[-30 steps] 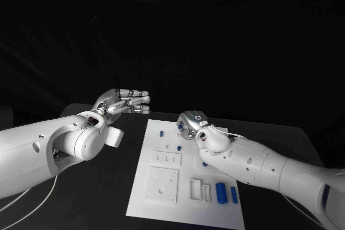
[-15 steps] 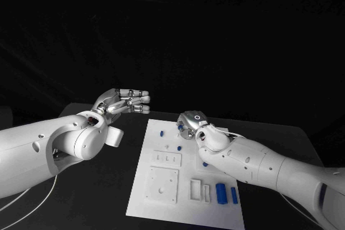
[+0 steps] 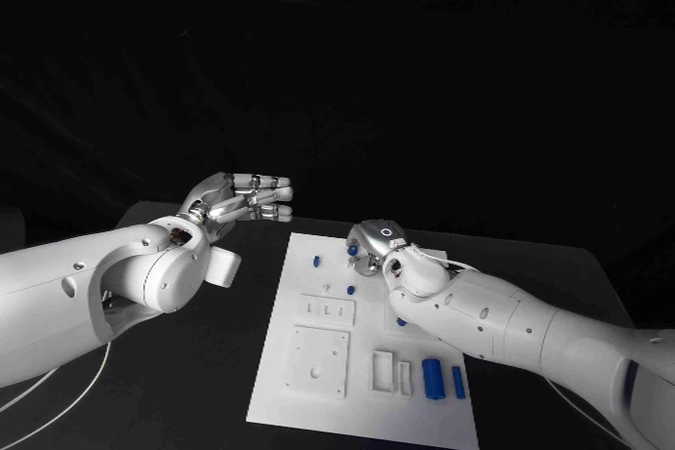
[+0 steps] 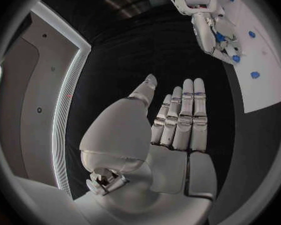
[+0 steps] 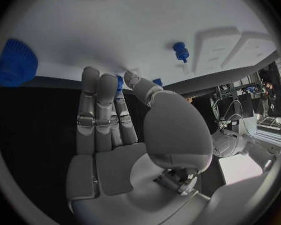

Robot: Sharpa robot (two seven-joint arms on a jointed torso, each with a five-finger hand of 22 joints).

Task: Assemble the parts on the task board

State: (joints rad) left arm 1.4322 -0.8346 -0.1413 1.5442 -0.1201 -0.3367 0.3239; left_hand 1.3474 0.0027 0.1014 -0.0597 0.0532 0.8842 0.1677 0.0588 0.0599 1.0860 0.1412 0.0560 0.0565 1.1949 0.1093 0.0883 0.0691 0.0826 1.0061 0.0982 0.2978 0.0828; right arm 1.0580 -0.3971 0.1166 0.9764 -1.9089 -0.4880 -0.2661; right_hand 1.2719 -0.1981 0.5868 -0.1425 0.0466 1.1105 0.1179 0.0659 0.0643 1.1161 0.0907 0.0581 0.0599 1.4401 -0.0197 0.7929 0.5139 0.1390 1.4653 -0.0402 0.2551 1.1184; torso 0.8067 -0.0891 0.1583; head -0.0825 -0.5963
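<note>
At twelve o'clock on the flat white task board [image 3: 327,391], the silver right hand [image 3: 375,247] pinches a small blue part [image 5: 119,83].
Off its ten-o'clock edge, the silver left hand [image 3: 239,201] hovers, fingers straight, holding nothing.

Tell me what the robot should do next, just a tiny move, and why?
Probably the right robot hand should open its fingertips around the small blue part at the far edge of the task board. In the right wrist view, that part sits right at its fingertips, though whether it is still gripped is unclear. The left robot hand hovers open, off the board, holding nothing.
</note>
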